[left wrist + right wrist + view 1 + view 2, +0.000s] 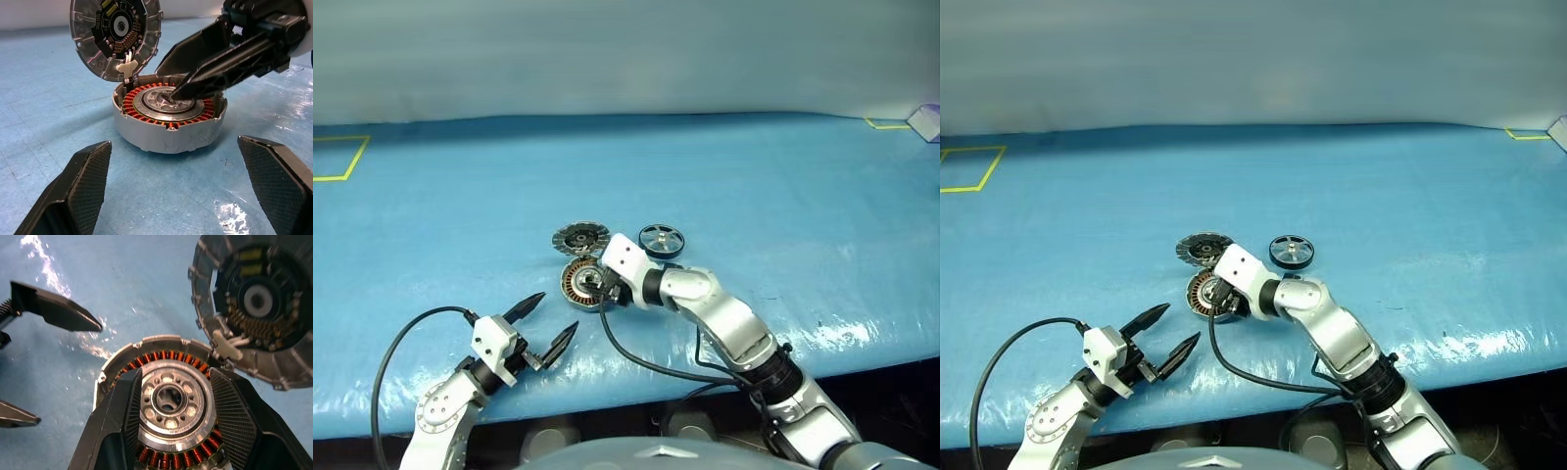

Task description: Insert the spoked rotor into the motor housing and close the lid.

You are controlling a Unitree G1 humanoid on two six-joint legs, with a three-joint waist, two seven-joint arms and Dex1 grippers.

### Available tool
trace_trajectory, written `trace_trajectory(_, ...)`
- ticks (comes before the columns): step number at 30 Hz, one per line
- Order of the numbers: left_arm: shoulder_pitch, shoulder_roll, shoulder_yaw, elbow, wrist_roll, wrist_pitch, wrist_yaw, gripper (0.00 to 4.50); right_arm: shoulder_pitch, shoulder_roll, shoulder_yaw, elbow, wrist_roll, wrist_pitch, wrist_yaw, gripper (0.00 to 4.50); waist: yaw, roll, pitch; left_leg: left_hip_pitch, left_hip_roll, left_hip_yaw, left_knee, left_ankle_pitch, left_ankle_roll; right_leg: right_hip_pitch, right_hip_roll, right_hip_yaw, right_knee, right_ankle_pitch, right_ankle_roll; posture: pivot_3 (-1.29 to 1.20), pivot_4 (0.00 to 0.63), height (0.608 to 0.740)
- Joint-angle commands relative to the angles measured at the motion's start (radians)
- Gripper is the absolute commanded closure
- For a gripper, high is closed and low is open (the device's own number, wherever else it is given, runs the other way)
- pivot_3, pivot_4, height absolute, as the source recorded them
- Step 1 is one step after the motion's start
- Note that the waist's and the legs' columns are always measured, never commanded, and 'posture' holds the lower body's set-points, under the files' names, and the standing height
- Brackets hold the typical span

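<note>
Table: blue glossy plastic-covered tabletop (724, 186), yellow tape marks at the far corners.
Right gripper: right gripper (171, 406) angled down over the housing, black fingers (122, 416) parted, straddling the silver centre; nothing pinched.
Left gripper: left gripper (548, 323) near the table's front edge, pointing at the housing, apart from it; fingers (78, 186) spread wide, empty.
Motor housing: round grey shallow motor housing (168, 125) with copper-coloured windings ringing a silver centre, flat on the table mid-scene, open side up.
Lid: round grey lid (115, 34) with radial silver segments and a dark centre, just behind the housing, tilted up against its rim, inner face showing.
Rotor: small shiny silver spoked rotor (662, 240) on the table to the housing's right, beside the right wrist, outside the housing.
</note>
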Motion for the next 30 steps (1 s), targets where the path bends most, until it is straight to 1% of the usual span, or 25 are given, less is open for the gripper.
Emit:
trace_trajectory(1,0.002,-0.005,-0.001,0.002,-0.002,-0.022,-0.002,0.00,0.001,0.010,-0.108,-0.139,0.080,0.112,-0.022,2.73,0.001,0.000,0.000,0.000,0.000,0.000,0.000,0.000,0.000,0.000,0.000,0.000,0.000,0.000,0.000,0.00,0.150,0.740)
trace_trajectory(3,-0.001,-0.006,-0.001,0.005,-0.003,-0.021,-0.002,0.00,0.001,-0.001,-0.128,-0.157,0.089,0.154,-0.040,3.44,0.001,0.000,0.000,0.000,0.000,0.000,0.000,0.000,0.000,0.000,0.000,0.000,0.000,0.000,0.000,0.00,0.150,0.740)
trace_trajectory(4,-0.003,-0.006,-0.002,0.008,-0.002,-0.021,-0.002,0.00,0.004,0.001,-0.137,-0.160,0.092,0.172,-0.055,3.69,0.001,0.000,0.000,0.000,0.000,0.000,0.000,0.000,0.000,0.000,0.000,0.000,0.000,0.000,0.000,0.00,0.150,0.740)
trace_trajectory(6,-0.013,-0.008,-0.007,0.015,0.001,-0.021,-0.003,0.00,0.016,0.016,-0.127,-0.142,0.081,0.182,-0.095,4.35,0.001,0.000,0.000,0.000,0.000,0.000,0.000,0.000,0.000,0.000,0.000,0.000,0.000,0.000,0.000,0.00,0.150,0.740)
trace_trajectory(7,-0.016,-0.009,-0.008,0.017,0.002,-0.021,-0.003,0.00,0.020,0.020,-0.121,-0.136,0.079,0.184,-0.108,4.47,0.001,0.000,0.000,0.000,0.000,0.000,0.000,0.000,0.000,0.000,0.000,0.000,0.000,0.000,0.000,0.00,0.150,0.740)
trace_trajectory(14,-0.026,-0.010,-0.009,0.024,0.005,-0.028,-0.003,0.00,0.053,0.075,-0.056,-0.046,0.060,0.137,-0.172,4.47,-0.005,0.000,0.000,0.000,0.000,0.000,0.000,0.000,0.000,0.000,0.000,0.000,0.000,0.000,0.000,0.00,0.150,0.740)
trace_trajectory(30,-0.013,-0.009,-0.007,0.018,0.011,-0.026,0.003,0.00,0.077,0.103,-0.013,0.029,0.072,0.079,-0.173,4.47,-0.007,0.000,0.000,0.000,0.000,0.000,0.000,0.000,0.000,0.000,0.000,0.000,0.000,0.000,0.000,0.00,0.150,0.740)
